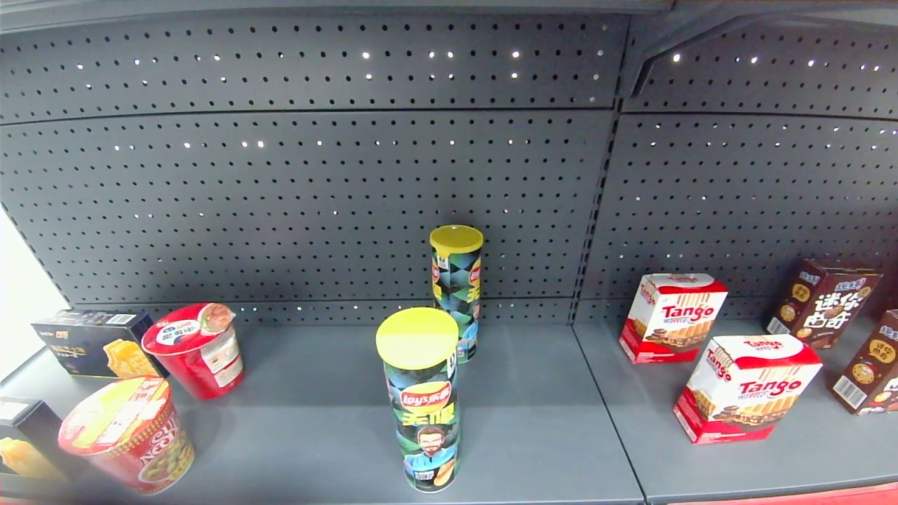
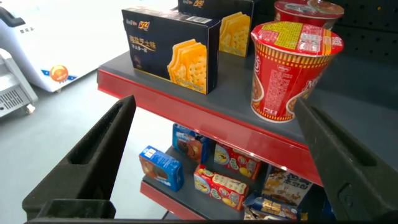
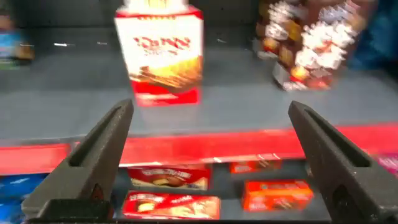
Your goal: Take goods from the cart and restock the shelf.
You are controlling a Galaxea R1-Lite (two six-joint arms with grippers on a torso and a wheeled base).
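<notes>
Left gripper (image 2: 214,106), right gripper (image 3: 211,107) wide open, empty; grey shelf (image 1: 533,407), perforated back panel (image 1: 316,189)

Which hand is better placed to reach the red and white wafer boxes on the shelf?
Right, probably. The open right hand faces a wafer box just past the shelf edge; the left hand faces the cup noodles at the left end.

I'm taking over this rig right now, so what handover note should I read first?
Left pincer: open, empty, at the left end of the shelf, near the noodle cups and cracker boxes.
Right pincer: open, empty, facing the wafer boxes.
Done: two chip cans stand upright mid-shelf, one behind the other.
Left: shelf has bare room; probably fetch more goods.
</notes>
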